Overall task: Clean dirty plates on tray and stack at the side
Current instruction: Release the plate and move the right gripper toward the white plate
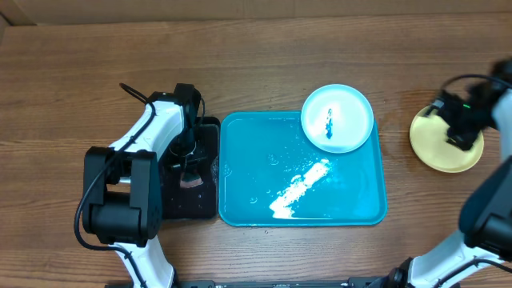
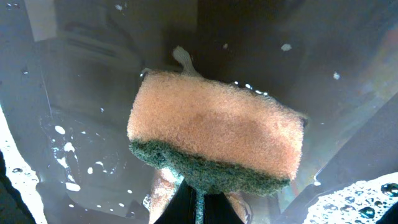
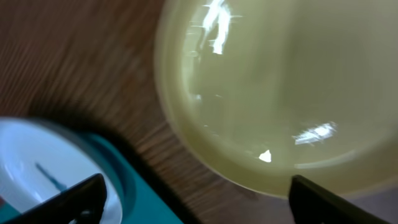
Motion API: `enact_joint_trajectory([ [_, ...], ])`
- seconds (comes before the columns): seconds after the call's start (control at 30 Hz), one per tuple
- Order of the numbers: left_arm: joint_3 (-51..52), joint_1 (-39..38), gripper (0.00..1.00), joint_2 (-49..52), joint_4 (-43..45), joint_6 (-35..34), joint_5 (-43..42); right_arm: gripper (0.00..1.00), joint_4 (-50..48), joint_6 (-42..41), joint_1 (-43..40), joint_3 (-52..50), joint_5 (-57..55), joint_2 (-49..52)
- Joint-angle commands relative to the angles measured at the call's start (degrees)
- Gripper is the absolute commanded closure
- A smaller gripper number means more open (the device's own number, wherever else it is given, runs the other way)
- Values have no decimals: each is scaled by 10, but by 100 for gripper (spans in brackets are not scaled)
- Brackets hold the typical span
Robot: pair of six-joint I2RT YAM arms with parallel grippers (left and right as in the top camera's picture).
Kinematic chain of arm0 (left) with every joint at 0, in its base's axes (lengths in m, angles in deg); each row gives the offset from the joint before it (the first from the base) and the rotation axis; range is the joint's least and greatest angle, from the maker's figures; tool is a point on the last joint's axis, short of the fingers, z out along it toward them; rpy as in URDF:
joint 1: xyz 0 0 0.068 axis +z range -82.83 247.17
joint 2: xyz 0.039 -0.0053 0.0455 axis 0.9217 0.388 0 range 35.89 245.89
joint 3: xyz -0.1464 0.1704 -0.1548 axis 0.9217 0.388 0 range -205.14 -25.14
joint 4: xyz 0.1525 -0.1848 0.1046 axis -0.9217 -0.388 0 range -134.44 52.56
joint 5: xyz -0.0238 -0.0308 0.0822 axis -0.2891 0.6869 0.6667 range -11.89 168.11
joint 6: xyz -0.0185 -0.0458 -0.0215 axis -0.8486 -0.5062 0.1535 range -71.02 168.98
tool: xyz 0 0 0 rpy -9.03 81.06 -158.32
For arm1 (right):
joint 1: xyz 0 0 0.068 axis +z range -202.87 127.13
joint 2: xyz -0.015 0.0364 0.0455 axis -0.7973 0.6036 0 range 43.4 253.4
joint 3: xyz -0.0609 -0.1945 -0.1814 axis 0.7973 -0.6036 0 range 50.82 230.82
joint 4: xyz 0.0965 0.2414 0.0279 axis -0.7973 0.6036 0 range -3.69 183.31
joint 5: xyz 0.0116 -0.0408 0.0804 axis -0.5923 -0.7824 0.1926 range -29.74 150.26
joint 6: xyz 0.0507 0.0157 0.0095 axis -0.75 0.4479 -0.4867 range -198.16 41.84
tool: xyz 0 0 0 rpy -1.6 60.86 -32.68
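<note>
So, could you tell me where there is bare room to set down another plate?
The tray is bare over its left half and near edge, apart from a white streak. Its far right corner holds the white plate. The table beyond its far rim is free. The right side is crowded by the yellow plate and the open right gripper.

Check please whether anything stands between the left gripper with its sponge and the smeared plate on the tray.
Nothing visible does. The left gripper holds the sponge over the black tray; from there to the smeared plate lies only the open wet floor of the cyan tray. The right gripper is far aside, over the yellow plate.
</note>
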Motion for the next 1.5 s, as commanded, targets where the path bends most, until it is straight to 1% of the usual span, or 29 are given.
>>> enact_joint_trajectory([
  [0.0,7,-6,96,-7,2,15,-22,0,-29,76,64,10,30,-22],
  [0.13,7,-6,96,-7,-2,15,-22,0,-89,76,119,9,15,-22],
  [0.23,7,-6,96,-7,-4,15,-22,0,-119,76,141,9,7,-22],
  [0.27,7,-6,96,-7,-4,15,-22,2,-126,76,144,9,7,-21],
  [0.33,7,-6,96,-7,-4,15,-22,13,-133,76,147,8,7,-19],
  [0.43,7,-6,96,-7,-4,15,-22,22,-148,76,148,-1,7,-15],
  [0.47,7,-6,96,-7,-4,15,-22,23,-150,76,148,-3,9,-12],
  [0.6,7,-6,96,-7,-4,15,-22,25,-153,76,150,-4,18,17],
  [0.77,7,-6,96,-7,-9,15,-22,30,-153,76,161,-4,37,61],
  [0.93,7,-6,96,-7,-11,15,-22,30,-155,73,171,-4,38,94],
  [1.0,7,-6,96,-7,-13,15,-22,32,-153,71,172,-4,40,110],
  [1.13,7,-6,96,-7,-17,15,-22,41,-155,71,176,-4,52,119],
  [1.23,7,-6,96,-7,-17,15,-22,46,-159,72,179,-4,52,119],
  [1.27,7,-6,96,-7,-17,15,-22,50,-159,71,179,-4,52,119],
  [1.4,7,-6,96,-7,-17,15,-22,57,-157,71,179,-4,52,119],
  [1.47,7,-6,96,-7,-18,15,-22,69,-156,71,179,-4,52,119],
])
